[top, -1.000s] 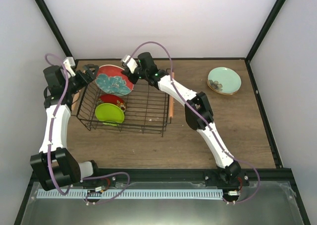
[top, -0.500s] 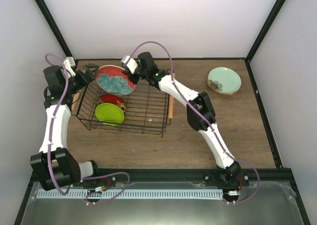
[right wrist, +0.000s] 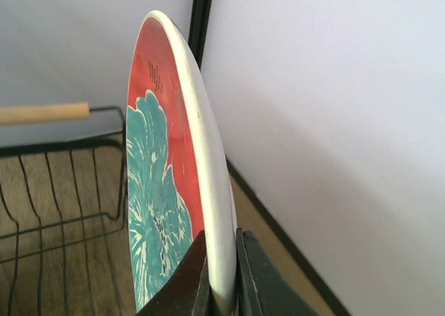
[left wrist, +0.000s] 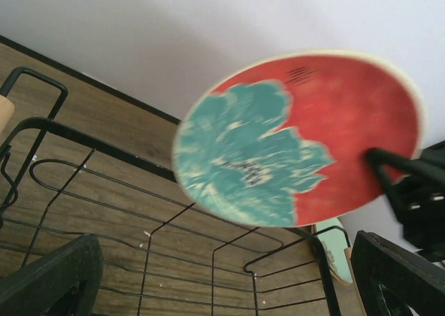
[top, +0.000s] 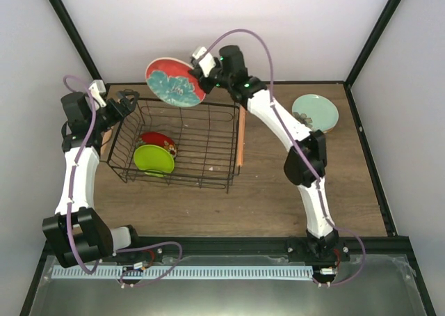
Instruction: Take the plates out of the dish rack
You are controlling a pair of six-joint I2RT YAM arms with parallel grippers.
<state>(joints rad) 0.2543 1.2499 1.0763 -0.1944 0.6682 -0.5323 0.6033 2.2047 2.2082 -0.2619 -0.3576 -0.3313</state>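
My right gripper is shut on the rim of the red-rimmed plate with the teal floral centre. It holds the plate tilted in the air above the far edge of the black wire dish rack. In the right wrist view the fingers clamp the plate's edge. The small red patterned plate and the lime green plate stand in the rack's left part. My left gripper is open and empty at the rack's far left corner. Its view shows the plate overhead.
The pale mint plate lies on the beige plate at the table's far right. The rack's right wooden handle runs along its short side. The back wall and black frame posts stand close behind the raised plate.
My right gripper has lifted the floral plate up out of the rack and carried it toward the back and a little to the right. The left arm has not moved.
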